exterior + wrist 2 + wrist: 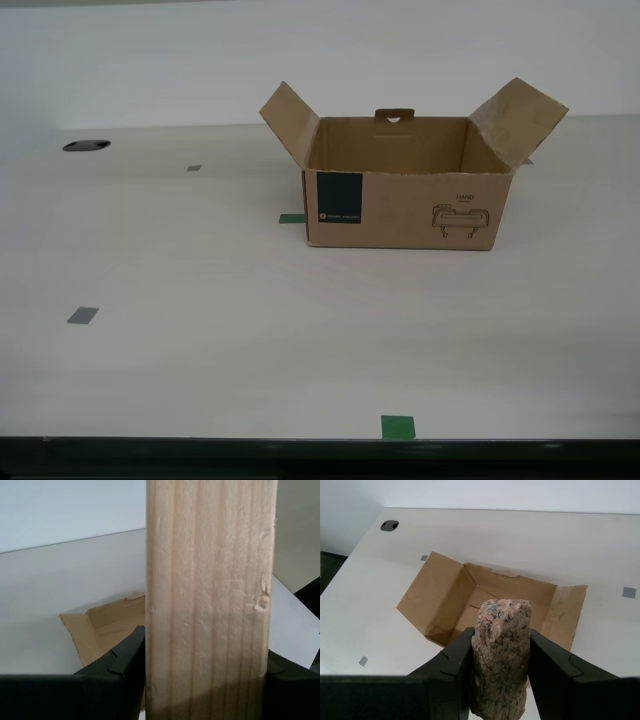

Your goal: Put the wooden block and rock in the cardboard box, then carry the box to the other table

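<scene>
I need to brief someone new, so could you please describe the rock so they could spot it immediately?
Start at the open cardboard box on the pale table. Above its near edge, my first tool is shut on the rock, held upright. It is rough, speckled pink-grey stone, unlike the smooth, grained wooden block in my second tool.

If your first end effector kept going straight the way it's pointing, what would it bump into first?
Probably the box: my first end effector, holding the rock, points toward its open inside. Depth is uncertain.
</scene>
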{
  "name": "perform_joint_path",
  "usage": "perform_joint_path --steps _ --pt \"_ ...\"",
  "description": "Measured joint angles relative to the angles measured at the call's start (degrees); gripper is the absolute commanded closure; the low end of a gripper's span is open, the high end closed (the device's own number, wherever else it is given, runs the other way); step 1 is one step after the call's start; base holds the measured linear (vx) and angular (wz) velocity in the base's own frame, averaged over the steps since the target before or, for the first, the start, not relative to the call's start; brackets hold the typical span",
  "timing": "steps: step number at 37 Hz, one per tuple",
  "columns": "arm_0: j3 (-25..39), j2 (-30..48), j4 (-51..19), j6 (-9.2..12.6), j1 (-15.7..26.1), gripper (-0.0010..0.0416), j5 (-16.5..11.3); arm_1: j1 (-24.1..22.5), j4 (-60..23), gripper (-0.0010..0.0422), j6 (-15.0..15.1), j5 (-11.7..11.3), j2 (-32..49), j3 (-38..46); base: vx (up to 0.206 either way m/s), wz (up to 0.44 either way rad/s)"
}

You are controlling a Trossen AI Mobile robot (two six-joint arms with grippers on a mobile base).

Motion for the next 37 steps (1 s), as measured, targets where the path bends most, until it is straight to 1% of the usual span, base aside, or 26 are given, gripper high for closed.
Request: perform_joint_path --steps 2,6,10,19,26,37 --pt "0.00 0.00 0.37 0.42 0.59 0.0407 -0.02 -0.48 0.42 0.0413 -0.42 1.07 0.59 0.02 0.000 0.000" --pt "0.00 0.26 1.20 1.27 1.40 0.0406 0.00 -1.44 1.57 0.0413 -1.44 1.66 2.84 0.33 0.000 0.000" --pt "-0.02 1.03 1.95 2.49 1.77 0.0407 -0.11 -2.47 1.40 0.0413 -1.86 1.64 5.88 1.29 0.000 0.000" --pt "-0.02 4.61 2.29 2.82 2.40 0.0407 -0.20 -3.56 0.79 0.0413 -2.25 1.66 12.55 5.44 0.000 0.000" --pt "-0.02 7.56 2.23 4.13 2.69 0.0407 -0.22 -3.65 -5.16 0.0413 -2.19 1.62 17.92 10.62 0.000 0.000" --pt "-0.02 11.45 1.38 5.95 3.04 0.0407 -0.24 -3.76 -15.08 0.0413 -0.81 1.64 26.10 20.96 0.000 0.000"
